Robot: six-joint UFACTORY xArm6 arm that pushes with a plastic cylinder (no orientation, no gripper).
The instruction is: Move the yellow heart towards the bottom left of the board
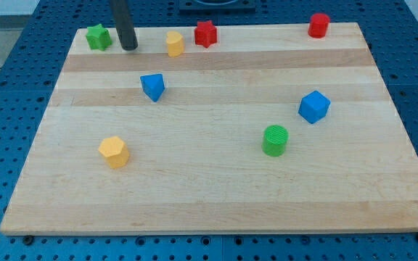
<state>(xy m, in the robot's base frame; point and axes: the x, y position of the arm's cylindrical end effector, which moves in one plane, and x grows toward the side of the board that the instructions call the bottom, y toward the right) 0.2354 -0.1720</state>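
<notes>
The yellow heart [175, 43] sits near the view's top edge of the wooden board [216, 196], left of centre. My tip [129, 47] rests on the board to the heart's left, a short gap away, between it and a green star [99, 36]. A red star [206, 33] stands just right of the heart.
A blue triangular block [152, 86] lies below the heart. A yellow hexagon [113, 151] sits at the lower left. A green cylinder [275, 140] and a blue cube [314, 106] are at the right. A red cylinder [318, 25] stands at the top right.
</notes>
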